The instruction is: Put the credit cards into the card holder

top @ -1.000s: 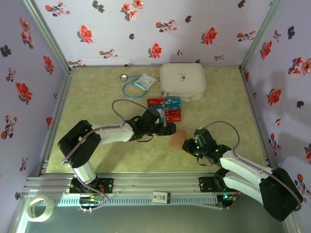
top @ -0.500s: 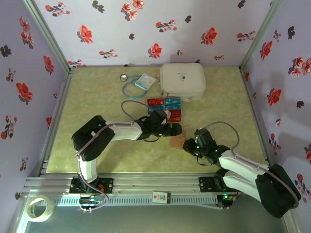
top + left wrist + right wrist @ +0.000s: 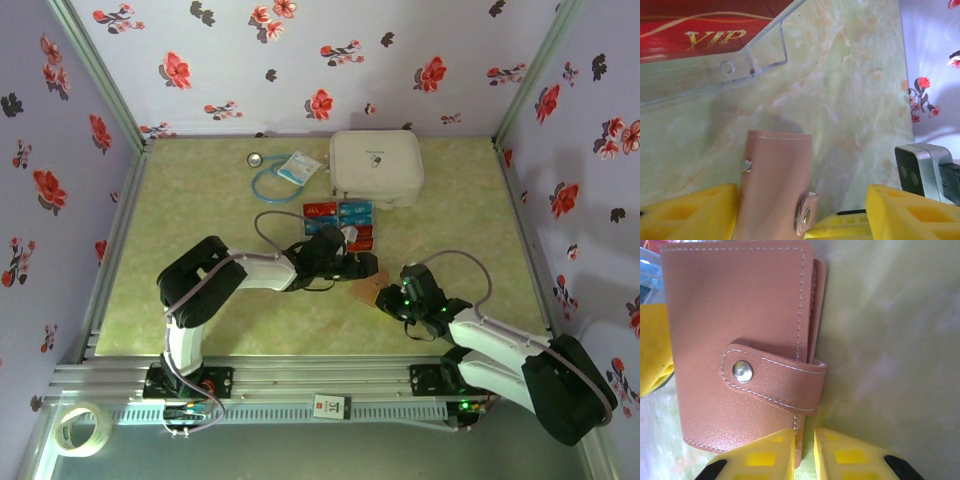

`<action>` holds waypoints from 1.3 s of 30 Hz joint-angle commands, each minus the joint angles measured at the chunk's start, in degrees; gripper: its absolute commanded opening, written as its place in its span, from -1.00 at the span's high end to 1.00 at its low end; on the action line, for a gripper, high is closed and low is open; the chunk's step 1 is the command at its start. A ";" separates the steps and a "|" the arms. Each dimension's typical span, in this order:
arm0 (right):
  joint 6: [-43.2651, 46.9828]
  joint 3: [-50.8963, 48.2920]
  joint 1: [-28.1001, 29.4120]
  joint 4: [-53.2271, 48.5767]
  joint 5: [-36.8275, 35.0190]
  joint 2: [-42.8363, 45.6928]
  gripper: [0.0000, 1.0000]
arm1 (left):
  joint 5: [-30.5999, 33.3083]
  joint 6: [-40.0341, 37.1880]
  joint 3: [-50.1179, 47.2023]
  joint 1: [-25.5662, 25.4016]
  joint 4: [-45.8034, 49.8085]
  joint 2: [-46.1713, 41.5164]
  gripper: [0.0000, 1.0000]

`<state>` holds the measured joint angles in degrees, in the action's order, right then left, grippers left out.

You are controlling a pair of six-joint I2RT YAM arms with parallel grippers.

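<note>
The pinkish-brown card holder lies snapped shut on the table right of centre; its strap and stud show in the right wrist view. My right gripper is shut on the holder's near corner edge. My left gripper stands open astride the holder, whose side rests by the left finger. Red and blue credit cards sit in a clear tray just behind. A red VIP card shows in the left wrist view.
The clear plastic tray's rim is just beyond the card holder. A large white zip case stands at the back, with a blue cord and packet to its left. Flowered walls close three sides.
My left gripper has moved right, from beside the cards to astride the card holder. The right gripper has barely shifted, but the holder has turned on the table.
</note>
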<state>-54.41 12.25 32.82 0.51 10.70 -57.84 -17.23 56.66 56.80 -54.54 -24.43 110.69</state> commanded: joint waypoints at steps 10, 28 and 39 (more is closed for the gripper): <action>0.80 -1.42 -1.09 0.10 -0.86 -0.51 0.65 | -2.80 2.31 -1.51 -0.56 -6.94 2.42 -0.11; 0.89 -1.44 -1.62 0.46 -0.53 -0.58 0.64 | -3.32 2.49 -1.86 -0.56 -8.02 3.65 0.41; 1.30 1.90 -1.70 -7.09 1.43 6.70 0.35 | -3.50 2.52 -5.49 -0.26 -12.13 -0.66 0.82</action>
<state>-54.13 11.97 31.53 -0.95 12.27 -54.76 -19.75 59.48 53.21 -54.54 -34.02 113.16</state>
